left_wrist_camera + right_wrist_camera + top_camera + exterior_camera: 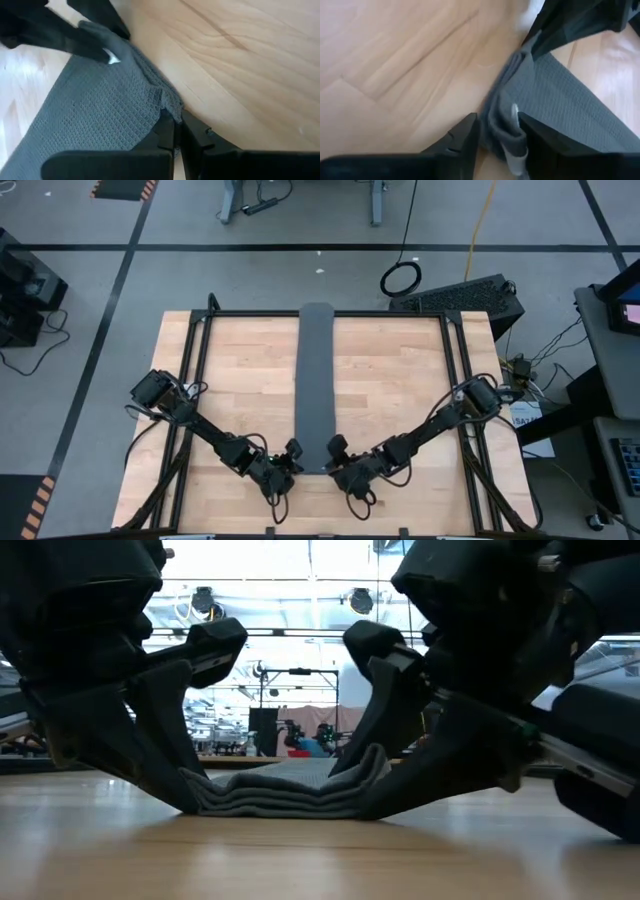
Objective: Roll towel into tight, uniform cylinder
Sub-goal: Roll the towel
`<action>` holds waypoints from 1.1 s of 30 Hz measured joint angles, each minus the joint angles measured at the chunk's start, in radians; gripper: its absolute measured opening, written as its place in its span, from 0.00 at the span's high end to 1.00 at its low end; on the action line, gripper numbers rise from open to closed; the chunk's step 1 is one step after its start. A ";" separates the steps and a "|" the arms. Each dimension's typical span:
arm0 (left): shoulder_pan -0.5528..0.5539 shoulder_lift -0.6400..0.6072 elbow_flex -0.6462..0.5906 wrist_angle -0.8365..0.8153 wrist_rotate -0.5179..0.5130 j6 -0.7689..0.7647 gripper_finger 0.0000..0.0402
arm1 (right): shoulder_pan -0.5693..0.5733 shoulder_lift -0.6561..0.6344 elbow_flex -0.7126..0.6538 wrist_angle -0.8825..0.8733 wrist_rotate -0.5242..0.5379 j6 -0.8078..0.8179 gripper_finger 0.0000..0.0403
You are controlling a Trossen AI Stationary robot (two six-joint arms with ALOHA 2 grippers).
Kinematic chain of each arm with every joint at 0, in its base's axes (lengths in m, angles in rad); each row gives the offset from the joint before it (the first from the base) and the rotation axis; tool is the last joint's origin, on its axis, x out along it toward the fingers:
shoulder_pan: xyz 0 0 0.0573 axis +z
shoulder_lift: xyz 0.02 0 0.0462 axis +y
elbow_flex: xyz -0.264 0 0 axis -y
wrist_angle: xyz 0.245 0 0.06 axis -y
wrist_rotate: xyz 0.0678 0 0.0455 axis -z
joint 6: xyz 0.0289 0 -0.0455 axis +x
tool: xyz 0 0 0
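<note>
Wooden table (400, 380), towel (314, 380) near corners between 2 hands, left hand (291, 461) pinching, right hand (340, 463) seemingly gripping.

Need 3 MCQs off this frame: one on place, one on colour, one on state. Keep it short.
1. Where does the towel lie on the table?
A. As a long narrow strip down the middle
B. Bunched in a far corner
C. Hanging off one side edge

2. What colour is the towel?
A. White
B. Dark grey
C. Red

3. What is the left hand doing?
A. Hovering open, far from the cloth
B. Parked at the far edge
C. Shut on the towel's near corner

Answers:
1 A: the high view shows a folded strip running from the far edge to the near end, between the two arms.
2 B: every view shows dark grey cloth.
3 C: the left wrist view shows its fingers pinched on the corner; the right hand straddles the other near corner.
</note>
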 joint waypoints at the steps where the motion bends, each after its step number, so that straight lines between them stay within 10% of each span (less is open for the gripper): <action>1: 0.000 0.000 0.000 0.002 0.000 -0.010 0.97 | -0.004 0.010 0.000 0.014 -0.013 0.004 0.71; 9: -0.009 0.001 -0.001 0.008 -0.001 -0.112 0.97 | 0.000 0.036 0.002 0.033 -0.022 0.149 0.97; 33: -0.034 -0.094 -0.002 0.149 0.179 -0.629 0.97 | -0.001 -0.096 -0.023 0.082 -0.356 0.742 0.99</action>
